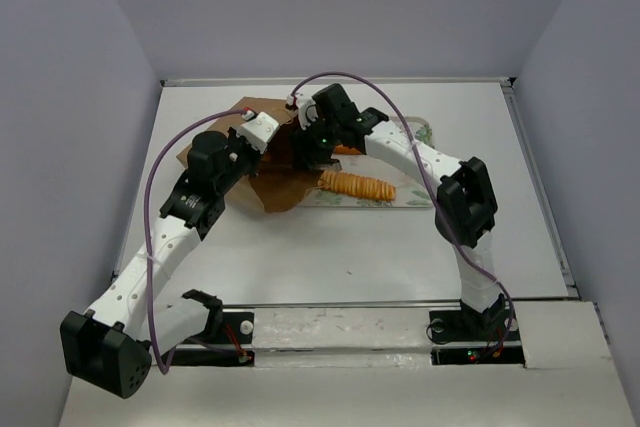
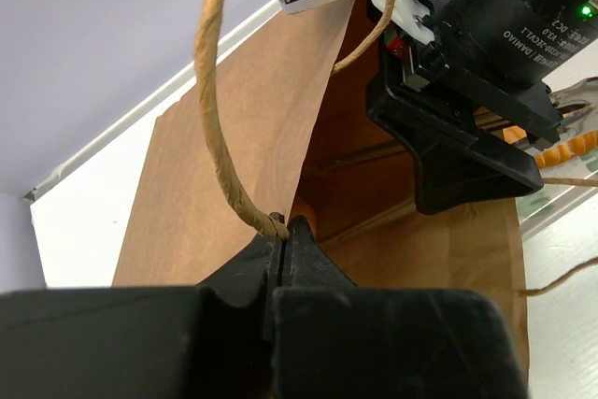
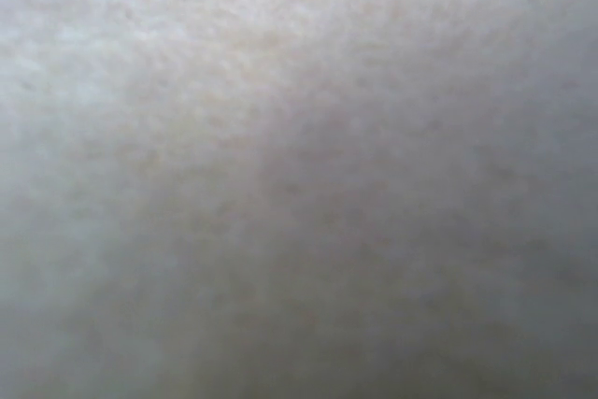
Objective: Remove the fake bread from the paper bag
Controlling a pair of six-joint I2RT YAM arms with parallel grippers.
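The brown paper bag (image 1: 283, 190) lies on its side at the back of the table, its mouth toward the tray. My left gripper (image 1: 266, 130) is shut on the bag's rim at the foot of a cord handle (image 2: 211, 100); the left wrist view shows the jaws (image 2: 282, 226) pressed together on the paper (image 2: 215, 165). My right gripper (image 1: 312, 152) reaches into the bag's mouth, its fingers hidden. The right wrist view shows only blurred grey-brown. A ribbed stick loaf (image 1: 356, 185) lies on the tray; it also shows in the left wrist view (image 2: 564, 149). A second orange loaf (image 1: 346, 150) peeks out beside the right wrist.
A pale patterned tray (image 1: 412, 193) lies right of the bag, under the right arm. The right gripper's black body (image 2: 467, 72) hangs close in front of the left wrist camera. A purple cable (image 1: 160, 172) loops over the left arm. Grey walls close the back and sides.
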